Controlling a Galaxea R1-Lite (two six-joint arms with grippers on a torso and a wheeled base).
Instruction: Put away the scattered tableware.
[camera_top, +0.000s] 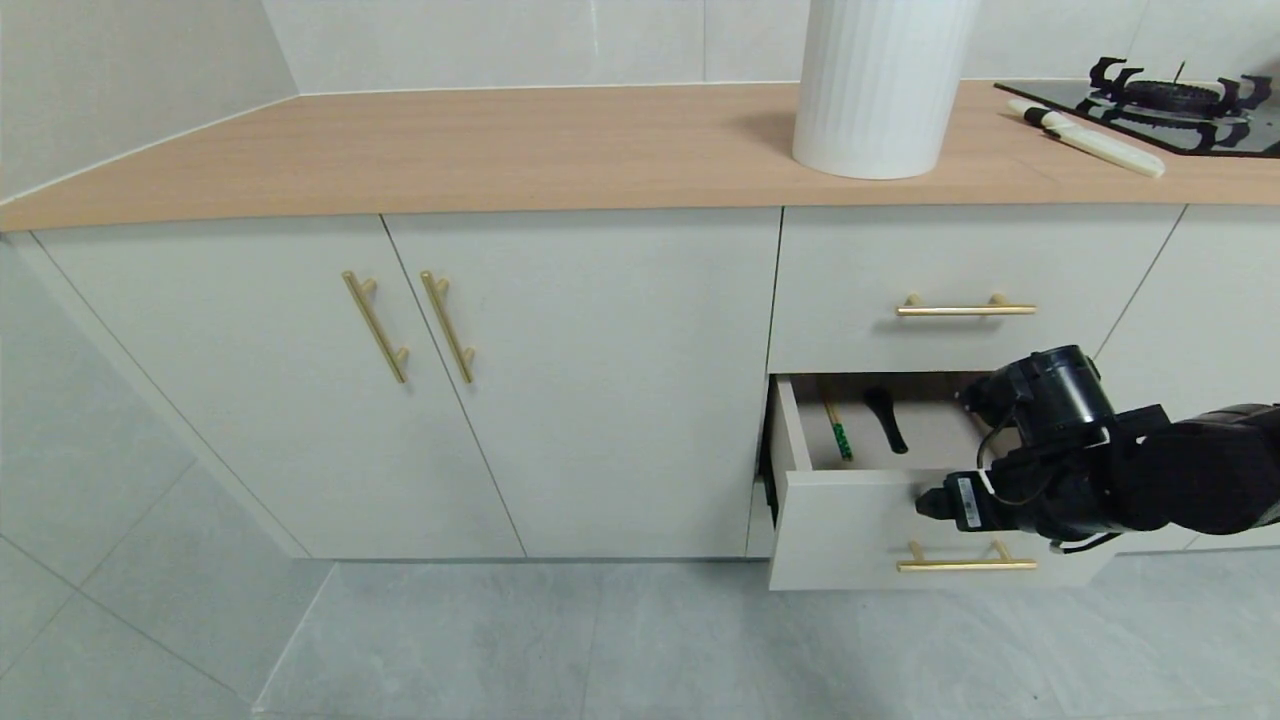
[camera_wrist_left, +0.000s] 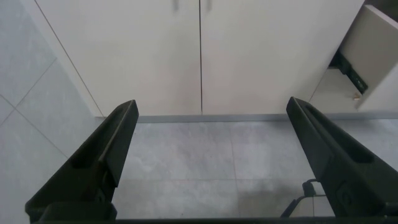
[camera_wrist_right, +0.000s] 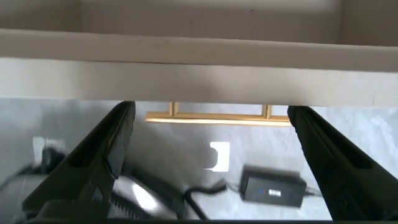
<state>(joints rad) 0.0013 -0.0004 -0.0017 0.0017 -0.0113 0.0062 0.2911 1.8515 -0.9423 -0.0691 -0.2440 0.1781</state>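
My right gripper (camera_wrist_right: 208, 112) gapes empty at the drawer (camera_top: 850, 528) front. It looks stiff and should slide lightly, so I'd grip the handle (camera_top: 966, 566) just below.

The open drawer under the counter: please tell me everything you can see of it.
The drawer is the second from the top, pulled out partway. Its flat front looks like off-white board, with a gold bar handle set level near the bottom. Inside lie a black utensil and a thin stick with a green part, side by side. The right tool, open, is at the front's top edge.
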